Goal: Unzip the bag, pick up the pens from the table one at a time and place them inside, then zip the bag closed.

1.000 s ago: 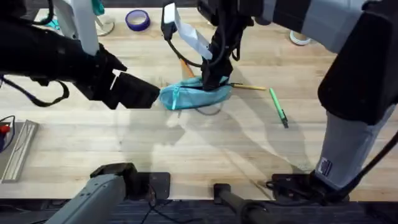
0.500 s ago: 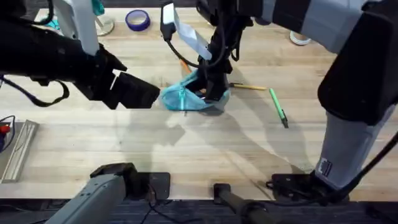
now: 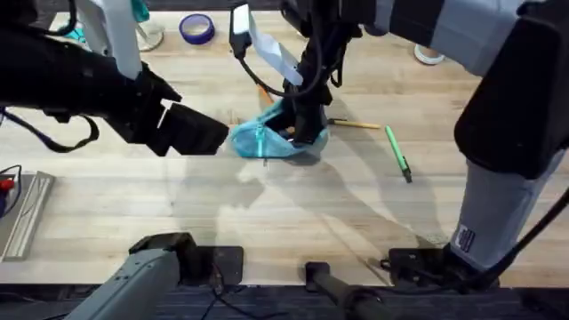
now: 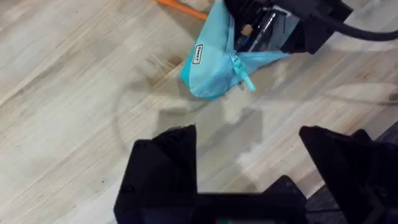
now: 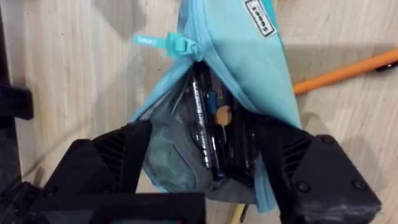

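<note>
The light blue soft fabric pouch [image 3: 277, 138] lies near the middle of the pale wooden plank table [image 3: 267, 213], its zipper run open along most of the top so the mouth gapes. In my right wrist view the grey lining shows, with dark slim items lying lengthwise inside (I cannot tell what they are). The teal zipper pull [image 5: 163, 42] hangs at the closed end of the pouch, the end toward my left arm.

My right gripper [image 3: 302, 124] stands over the open mouth, fingers spread wide, one black finger [image 5: 109, 165] on each side of the opening and the fabric stretched between them. They hold nothing.

My left gripper [image 3: 209, 135] hovers just beside the pouch's closed end, its black fingers [image 4: 165, 165] wide apart and empty above bare wood.

A slim orange pen [image 5: 342, 70] sticks out from behind the pouch on the far side. A yellow pen [image 3: 356, 124] lies just beyond my right gripper, and a green pen [image 3: 397, 154] rests farther out toward my right arm.
</note>
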`<state>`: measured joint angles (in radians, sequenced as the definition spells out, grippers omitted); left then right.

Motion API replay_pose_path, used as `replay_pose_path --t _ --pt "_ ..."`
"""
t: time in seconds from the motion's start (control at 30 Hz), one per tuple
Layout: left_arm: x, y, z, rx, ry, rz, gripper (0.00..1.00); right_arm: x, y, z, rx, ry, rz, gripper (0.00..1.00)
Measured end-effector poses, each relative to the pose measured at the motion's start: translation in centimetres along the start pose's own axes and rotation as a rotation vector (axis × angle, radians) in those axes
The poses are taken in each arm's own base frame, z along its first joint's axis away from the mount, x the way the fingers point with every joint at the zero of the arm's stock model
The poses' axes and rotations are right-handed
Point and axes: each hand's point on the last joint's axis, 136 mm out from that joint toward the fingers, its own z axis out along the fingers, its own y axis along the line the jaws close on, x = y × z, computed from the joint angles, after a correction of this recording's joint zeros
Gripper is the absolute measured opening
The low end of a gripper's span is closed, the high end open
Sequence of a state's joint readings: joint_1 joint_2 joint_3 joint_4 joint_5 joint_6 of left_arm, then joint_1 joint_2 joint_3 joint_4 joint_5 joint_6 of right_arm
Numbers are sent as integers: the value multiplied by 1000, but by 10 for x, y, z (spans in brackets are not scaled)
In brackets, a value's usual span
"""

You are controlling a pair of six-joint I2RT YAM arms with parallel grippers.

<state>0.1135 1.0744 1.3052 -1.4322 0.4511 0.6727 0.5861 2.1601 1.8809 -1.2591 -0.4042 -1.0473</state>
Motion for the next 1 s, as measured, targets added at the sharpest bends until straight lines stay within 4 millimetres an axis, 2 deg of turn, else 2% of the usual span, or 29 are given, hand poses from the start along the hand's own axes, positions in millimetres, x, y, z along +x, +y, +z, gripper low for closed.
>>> replay_pose_path --t 0.3,0.47,0.73,0.87,1.0 --pt "0 0 0 0 0 0 995 -1 1 -1 -2 -4 139 996" --pt "0 0 0 0 0 0 995 3 3 -16 5 -25 272 996" --pt "0 0 0 0 0 0 995 22 -4 -77 125 -114 454 997" --pt "0 0 0 0 0 0 995 27 2 -112 201 -160 478 996" --pt "0 0 0 0 0 0 995 41 4 -139 301 -158 542 996"
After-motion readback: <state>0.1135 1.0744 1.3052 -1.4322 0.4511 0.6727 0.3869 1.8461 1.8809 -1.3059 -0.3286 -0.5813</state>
